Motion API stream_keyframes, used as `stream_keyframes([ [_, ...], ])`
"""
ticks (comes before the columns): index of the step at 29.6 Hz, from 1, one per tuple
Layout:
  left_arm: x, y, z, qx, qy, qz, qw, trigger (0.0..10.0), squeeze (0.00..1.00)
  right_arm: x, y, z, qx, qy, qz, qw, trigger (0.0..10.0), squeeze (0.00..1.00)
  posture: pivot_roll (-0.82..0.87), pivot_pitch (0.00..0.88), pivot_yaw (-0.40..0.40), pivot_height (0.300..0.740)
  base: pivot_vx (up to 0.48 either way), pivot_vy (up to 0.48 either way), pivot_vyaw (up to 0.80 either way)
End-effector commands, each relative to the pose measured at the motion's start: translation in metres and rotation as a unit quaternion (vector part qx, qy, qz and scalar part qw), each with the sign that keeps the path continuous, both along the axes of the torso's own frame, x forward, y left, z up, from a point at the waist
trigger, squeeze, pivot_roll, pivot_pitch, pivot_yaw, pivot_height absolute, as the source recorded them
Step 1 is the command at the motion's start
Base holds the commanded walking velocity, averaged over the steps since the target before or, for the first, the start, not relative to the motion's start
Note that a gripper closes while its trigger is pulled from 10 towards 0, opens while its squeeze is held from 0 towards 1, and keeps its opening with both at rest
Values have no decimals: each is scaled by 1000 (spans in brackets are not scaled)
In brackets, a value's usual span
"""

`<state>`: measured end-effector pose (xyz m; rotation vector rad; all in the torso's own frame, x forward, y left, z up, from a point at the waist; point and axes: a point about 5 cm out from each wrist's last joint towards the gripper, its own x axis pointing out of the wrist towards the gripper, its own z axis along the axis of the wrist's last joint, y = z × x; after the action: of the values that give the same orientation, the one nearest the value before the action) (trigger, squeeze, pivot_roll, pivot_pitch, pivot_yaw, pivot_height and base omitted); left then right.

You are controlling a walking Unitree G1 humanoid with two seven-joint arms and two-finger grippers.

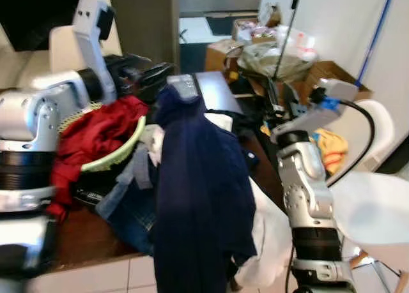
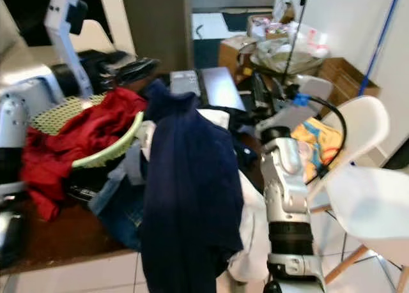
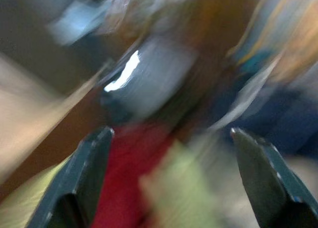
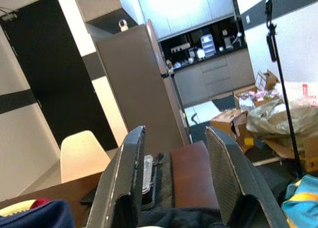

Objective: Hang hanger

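Observation:
A navy garment (image 1: 198,197) hangs upright in front of me at the near table edge; what holds it up is hidden, and I cannot make out a hanger. My left gripper (image 1: 144,73) is raised at the left, above the red cloth (image 1: 96,133) in a green basket (image 1: 124,154). The blurred left wrist view has its fingers (image 3: 89,163) spread wide over red and green. To the right of the garment, my right gripper (image 1: 283,105) points away from me. Its fingers (image 4: 124,178) stand apart with nothing between them, above a bit of navy cloth (image 4: 39,213).
The brown table (image 1: 83,242) is piled with jeans (image 1: 131,203), white cloth (image 1: 268,242) and dark items. A grey device (image 1: 184,85) lies behind the garment's top. White chairs (image 1: 377,203) stand at the right; cardboard boxes and bags (image 1: 275,53) fill the back.

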<state>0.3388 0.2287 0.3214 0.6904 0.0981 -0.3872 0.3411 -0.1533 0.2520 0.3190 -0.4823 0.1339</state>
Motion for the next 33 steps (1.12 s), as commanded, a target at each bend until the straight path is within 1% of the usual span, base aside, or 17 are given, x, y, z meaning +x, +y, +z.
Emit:
stream_keyframes([
  [1,-16,-16,-13,62,64,-82,993,10000,0,1,2,-3,4,9,6,1000,10000,0,101,124,-12,740,0,0,0],
  [6,-35,-17,-16,77,115,-125,982,10000,0,1,2,-2,5,9,6,1000,10000,0,105,125,-12,740,0,0,0],
  [7,-38,-15,-13,40,116,-130,984,10000,0,2,1,-3,5,10,6,1000,10000,0,108,125,-13,740,0,0,0],
  [8,-38,-15,-13,40,116,-130,984,10000,0,2,1,-3,5,10,6,1000,10000,0,108,125,-13,740,0,0,0],
  [10,-30,-7,-7,12,91,-96,991,10000,0,2,2,-3,5,10,7,1000,10000,0,112,126,-13,740,0,0,0],
  [11,-13,8,-2,-18,43,-17,999,10000,0,2,2,-3,6,10,8,1000,10000,0,114,126,-12,740,0,0,0],
  [12,-13,8,-2,-18,43,-17,999,10000,0,2,2,-3,6,10,8,1000,10000,0,114,126,-12,740,0,0,0],
  [13,3,23,-3,-32,0,66,997,10000,0,2,2,-3,6,10,9,1000,10000,0,110,128,-10,740,0,0,0],
  [16,3,23,-3,-32,0,66,997,10000,0,2,2,-3,6,10,9,1000,10000,0,110,128,-10,740,0,0,0],
  [17,14,35,-9,-24,-29,127,991,10000,0,3,3,-3,7,10,9,1000,10000,0,109,129,-9,740,0,0,0],
  [19,24,62,-46,-79,-24,235,969,10000,0,1,2,-4,7,10,8,1000,10000,0,98,137,-9,740,0,0,0],
  [21,24,62,-46,-79,-24,235,969,10000,0,1,2,-4,7,10,8,1000,10000,0,98,137,-9,740,0,0,0],
  [22,24,71,-68,-85,3,269,959,10000,0,0,2,-5,6,12,8,1000,10000,0,95,142,-13,740,0,0,0],
  [25,22,77,-83,-85,21,289,953,10000,0,-1,1,-6,5,13,8,1000,10000,0,95,142,-13,740,0,0,0],
  [26,20,77,-101,-95,72,285,951,10000,0,-1,1,-7,4,15,9,1000,10000,0,94,147,-16,740,0,0,0],
  [28,19,76,-115,-98,109,282,948,10000,0,-1,1,-7,3,16,9,1000,10000,0,93,149,-15,740,0,0,0],
  [33,24,78,-124,-104,125,282,945,10000,0,1,5,-5,3,15,12,1000,10000,0,76,156,-11,740,0,0,0],
])
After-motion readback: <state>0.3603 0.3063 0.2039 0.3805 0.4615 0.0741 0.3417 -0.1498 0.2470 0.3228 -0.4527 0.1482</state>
